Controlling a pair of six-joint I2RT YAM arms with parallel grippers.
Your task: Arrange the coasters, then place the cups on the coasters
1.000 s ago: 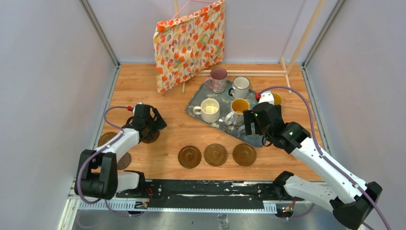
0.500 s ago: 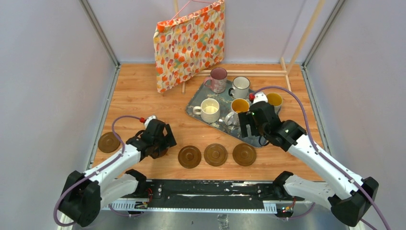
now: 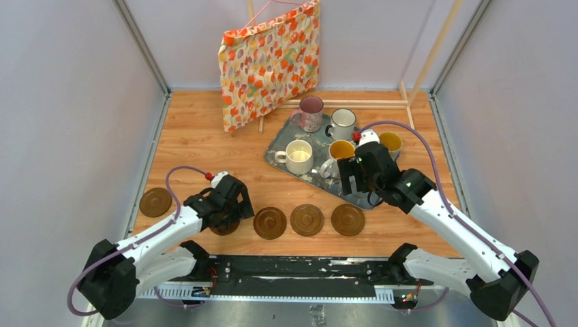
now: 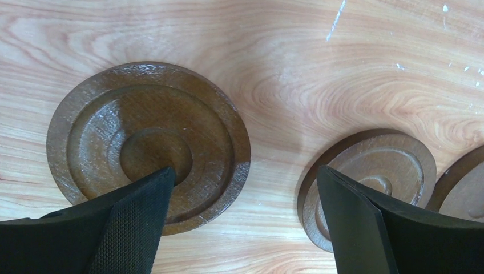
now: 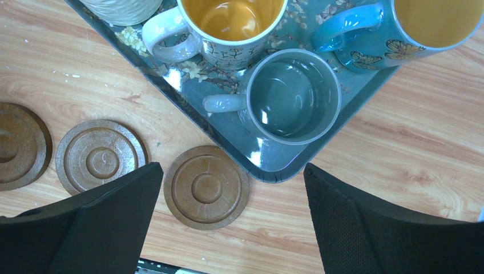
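Three coasters lie in a row near the front edge. A fourth coaster lies flat just left of the row, under my open left gripper. Its left fingertip is over the disc's centre, and the right one is over the neighbouring coaster. Another coaster sits far left. My right gripper hangs open and empty above the tray's near corner, over the grey cup. The pink, white, cream and yellow-inside cups stand on the tray.
The blue-grey floral tray sits right of centre, its near corner close to the rightmost coaster. A floral fabric bag hangs at the back, with wooden sticks beside it. Walls close in both sides.
My left gripper has swung right and toward the front edge, and the coaster beneath it came along to the left end of the row. The right gripper shifted slightly left.
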